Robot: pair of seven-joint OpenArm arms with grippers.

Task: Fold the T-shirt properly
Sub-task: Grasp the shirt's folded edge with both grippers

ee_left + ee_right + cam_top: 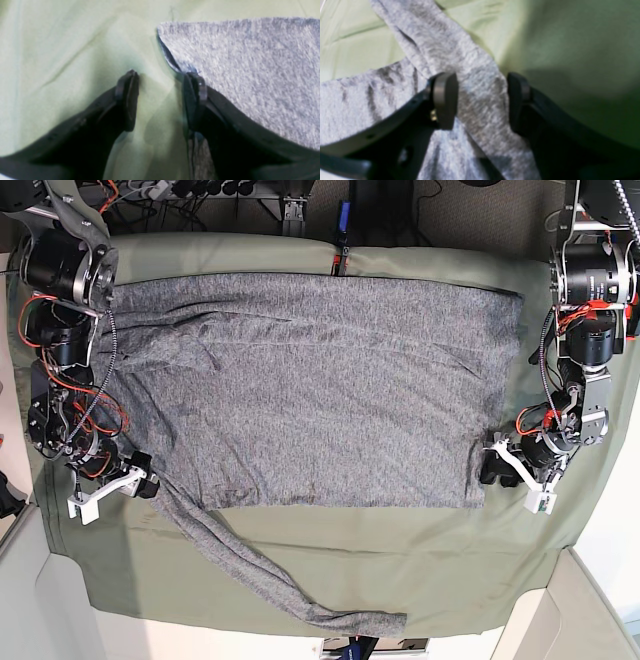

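Barely begun: the heather-grey knit T-shirt point(300, 390) lies flat on the olive-green table cloth point(430, 570), one long sleeve trailing near. Both claws are spread (nothing pinched): right claw point(482, 100) straddles that sleeve, left claw point(160, 100) at the hem corner.

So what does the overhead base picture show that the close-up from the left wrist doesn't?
Only the base view shows the whole speckled heather-grey knit T-shirt spread flat, one long narrow sleeve trailing off its lower corner, and both arms, including the right end effector. Only the left wrist view shows the left end effector open, one finger at the shirt's corner. Both show the grey shirt lying on the plain olive-green table cloth.
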